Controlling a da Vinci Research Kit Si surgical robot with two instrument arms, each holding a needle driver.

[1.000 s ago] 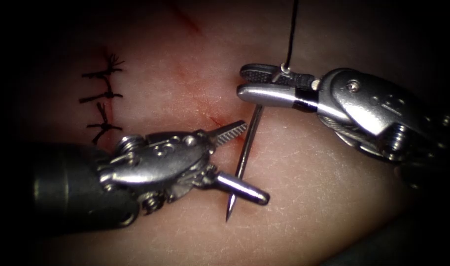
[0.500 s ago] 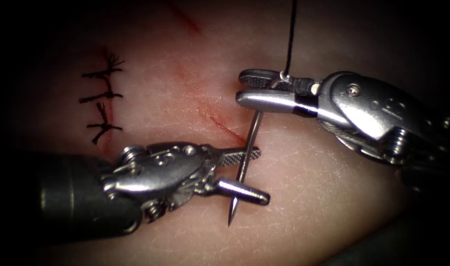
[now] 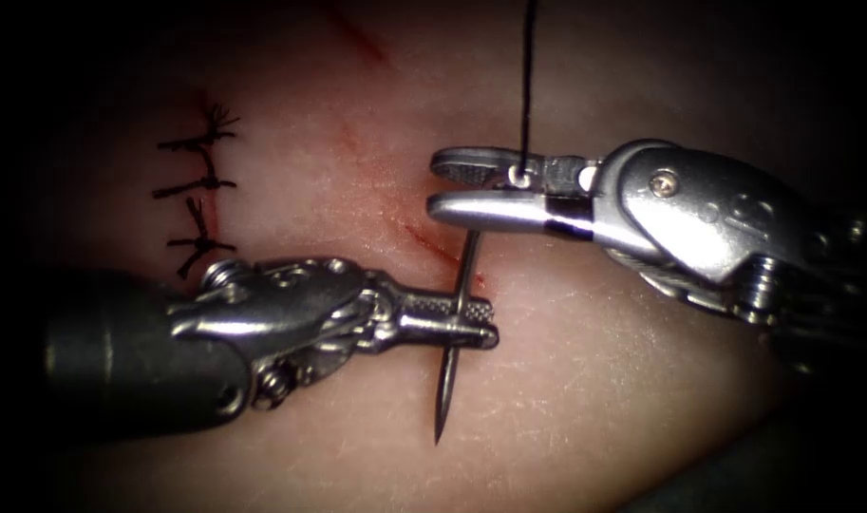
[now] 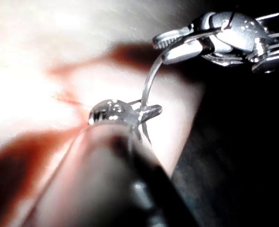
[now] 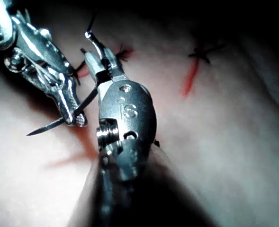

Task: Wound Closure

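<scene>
The curved needle (image 3: pixel 452 380) hangs free above the tissue (image 3: pixel 594 399), not in it, with its point low near the cut's (image 3: pixel 424 237) lower end. My left tool (image 3: pixel 485 328) comes in from the left with its jaws shut across the needle's middle, a little toward the point. My right tool (image 3: pixel 442 182) sits at the needle's tail, jaws slightly apart around it. Black thread (image 3: pixel 526 85) rises from the tail. The left wrist view shows the needle (image 4: pixel 148 80) arching from my left jaws (image 4: pixel 148 113) up to the right tool (image 4: pixel 215 35).
Three tied black stitches (image 3: pixel 200 180) close the cut's upper left stretch. A red streak (image 3: pixel 357 38) marks the tissue at the far top. In the right wrist view the left tool (image 5: pixel 77 118) holds the needle (image 5: pixel 44 127) beside my right jaws (image 5: pixel 94 47).
My left jaws stood wide open around the needle and have closed on it. The right tool shifted a little left and its jaws have parted slightly.
</scene>
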